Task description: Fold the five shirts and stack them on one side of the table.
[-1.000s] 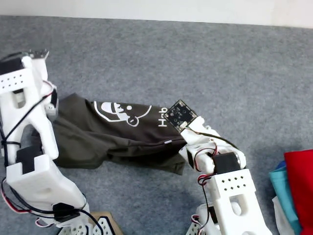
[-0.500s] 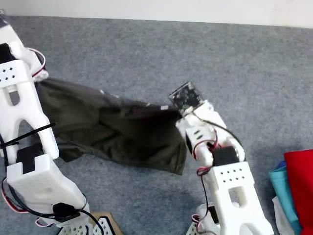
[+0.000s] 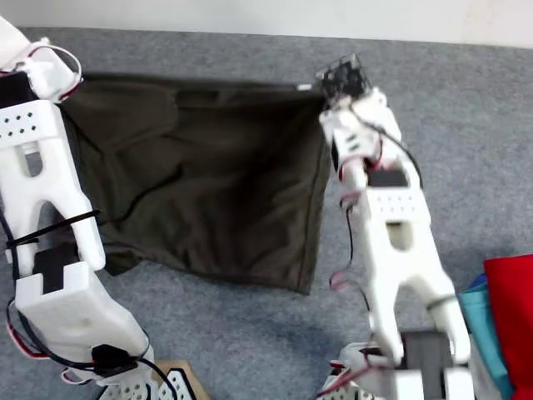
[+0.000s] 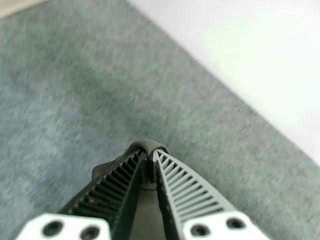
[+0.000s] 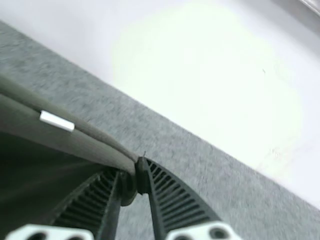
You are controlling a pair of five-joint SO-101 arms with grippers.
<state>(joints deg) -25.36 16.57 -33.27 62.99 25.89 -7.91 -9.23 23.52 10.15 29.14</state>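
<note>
Newly lifted and spread, shirt [image 3: 208,175]; corners pinched between closed left fingers [image 4: 117,187], right fingers [image 5: 172,200]

Held shirt [image 3: 200,175]: dark olive-brown, no print showing. White tag [image 5: 56,121] on its hem beside the right gripper [image 5: 136,167] jaws. Left gripper [image 4: 150,155]: one ribbed finger black, one grey. Table cover [image 3: 250,58]: mottled grey. Red shirt [image 3: 512,308], teal shirt [image 3: 479,321]: plain.

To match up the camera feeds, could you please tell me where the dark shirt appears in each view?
High view: dark shirt stretched across the upper left half.
Left wrist view: its corner pinched in the left end effector.
Right wrist view: its edge pinched in the right end effector.
Shared landmark: grey table cover meeting the white wall.
</note>
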